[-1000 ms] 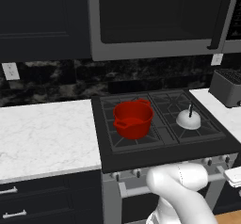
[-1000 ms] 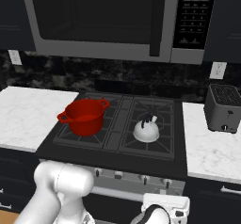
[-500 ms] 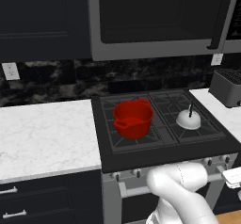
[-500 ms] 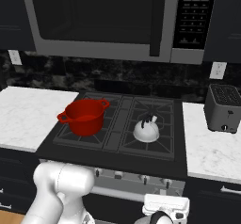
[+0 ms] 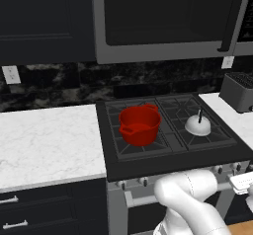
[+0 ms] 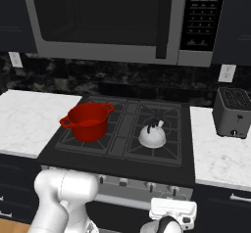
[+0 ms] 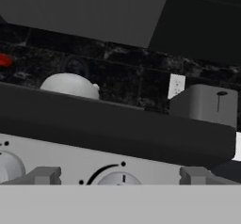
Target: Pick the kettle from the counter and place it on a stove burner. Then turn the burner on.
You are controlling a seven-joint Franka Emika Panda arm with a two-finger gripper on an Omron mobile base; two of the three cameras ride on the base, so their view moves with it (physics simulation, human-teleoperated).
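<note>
The gripper (image 6: 172, 212) is creeping forward in front of the stove, jaws spread wide and holding nothing. Above and beyond it, the kettle (image 6: 152, 135) is sitting on a burner (image 6: 156, 129), so a knob (image 7: 117, 179) just ahead is likely next.

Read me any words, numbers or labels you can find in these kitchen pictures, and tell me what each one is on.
No text can be read.
Microwave control panel: rows of pale marks, too small and blurred to read.
Stove knob: dots and a curved line around it, no words.
</note>
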